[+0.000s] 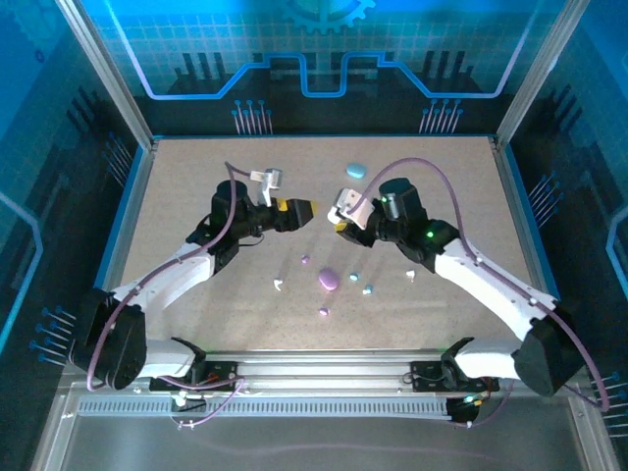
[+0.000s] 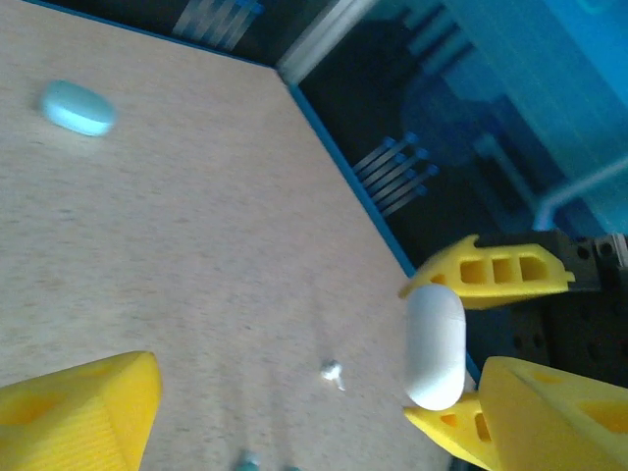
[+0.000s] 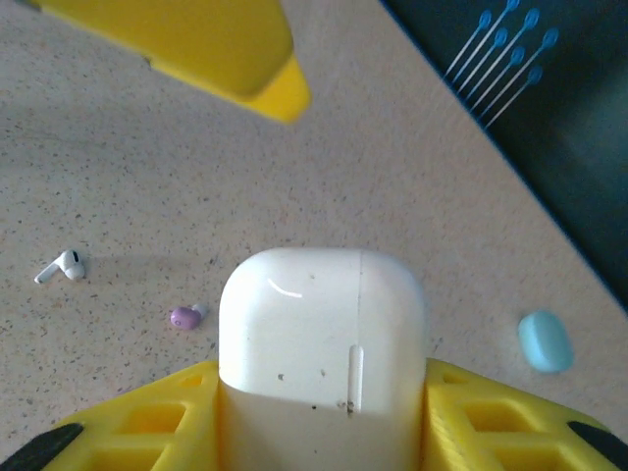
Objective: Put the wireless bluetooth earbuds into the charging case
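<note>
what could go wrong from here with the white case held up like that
1. The right end effector grips the white charging case with much of it sticking out past the fingers. A push from the open left end effector, close by, might twist it loose.
2. The two end effectors could collide.
3. A dropped case could scatter the loose white earbud and purple earbud on the table below.
</note>
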`<state>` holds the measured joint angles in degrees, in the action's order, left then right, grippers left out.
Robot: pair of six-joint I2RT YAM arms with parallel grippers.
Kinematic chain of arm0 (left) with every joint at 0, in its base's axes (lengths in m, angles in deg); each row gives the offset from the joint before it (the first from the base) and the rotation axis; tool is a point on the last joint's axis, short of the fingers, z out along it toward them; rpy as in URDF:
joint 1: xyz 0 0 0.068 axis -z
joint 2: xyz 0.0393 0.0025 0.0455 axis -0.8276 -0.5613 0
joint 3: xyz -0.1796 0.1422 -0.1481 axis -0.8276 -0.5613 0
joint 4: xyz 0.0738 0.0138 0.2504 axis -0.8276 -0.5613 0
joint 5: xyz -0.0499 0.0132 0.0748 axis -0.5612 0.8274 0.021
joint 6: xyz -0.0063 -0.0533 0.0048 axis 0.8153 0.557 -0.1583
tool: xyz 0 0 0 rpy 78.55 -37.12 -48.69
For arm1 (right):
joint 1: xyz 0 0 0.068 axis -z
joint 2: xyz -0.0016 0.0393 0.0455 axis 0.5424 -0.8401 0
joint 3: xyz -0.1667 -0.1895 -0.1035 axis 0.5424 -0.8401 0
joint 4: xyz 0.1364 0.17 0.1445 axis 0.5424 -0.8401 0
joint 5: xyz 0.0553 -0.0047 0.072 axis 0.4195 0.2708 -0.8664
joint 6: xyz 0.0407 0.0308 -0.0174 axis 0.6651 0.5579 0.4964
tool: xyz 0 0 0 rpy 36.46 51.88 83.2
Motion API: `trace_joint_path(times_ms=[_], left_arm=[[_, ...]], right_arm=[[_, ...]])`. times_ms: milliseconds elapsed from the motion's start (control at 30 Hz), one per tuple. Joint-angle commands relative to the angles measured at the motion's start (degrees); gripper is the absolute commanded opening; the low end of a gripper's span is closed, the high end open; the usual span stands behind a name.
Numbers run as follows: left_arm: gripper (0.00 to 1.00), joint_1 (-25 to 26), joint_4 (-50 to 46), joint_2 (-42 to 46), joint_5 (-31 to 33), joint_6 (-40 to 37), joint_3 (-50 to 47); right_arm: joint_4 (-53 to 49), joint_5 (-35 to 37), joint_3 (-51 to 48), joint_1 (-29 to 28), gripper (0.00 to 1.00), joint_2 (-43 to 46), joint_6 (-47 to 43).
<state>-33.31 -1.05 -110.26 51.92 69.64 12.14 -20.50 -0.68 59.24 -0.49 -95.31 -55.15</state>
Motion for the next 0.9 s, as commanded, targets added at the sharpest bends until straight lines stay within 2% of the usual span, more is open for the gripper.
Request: trace_joint_path(times_ms=[0,200,400,633,867], left_arm=[[0.85,1.5,-2.3,-0.2,-6.8,-2.6,2.5],[0.76,3.8,-4.6,-0.1,-6.5,-4.3,2.9],[0.74,5.0,-4.7,-0.4,-6.6,-5.0,2.8],[0.67,5.1,-5.4,-1.6,-7.6,-5.1,4.1],[0.67,5.7,-4.2,-3.1,-7.6,-3.7,5.2]], right_arm=[[3.4,-0.8,-1.3,-0.9,0.43,2.4,-4.1],[3.0,-1.0,-1.4,-1.3,0.43,3.2,-3.9],[3.4,-1.4,-1.3,-1.5,0.43,2.7,-4.3],[3.7,-1.2,-0.8,-1.9,0.43,2.2,-4.6],[3.7,-1.8,-0.7,-2.2,0.43,1.9,-5.0]])
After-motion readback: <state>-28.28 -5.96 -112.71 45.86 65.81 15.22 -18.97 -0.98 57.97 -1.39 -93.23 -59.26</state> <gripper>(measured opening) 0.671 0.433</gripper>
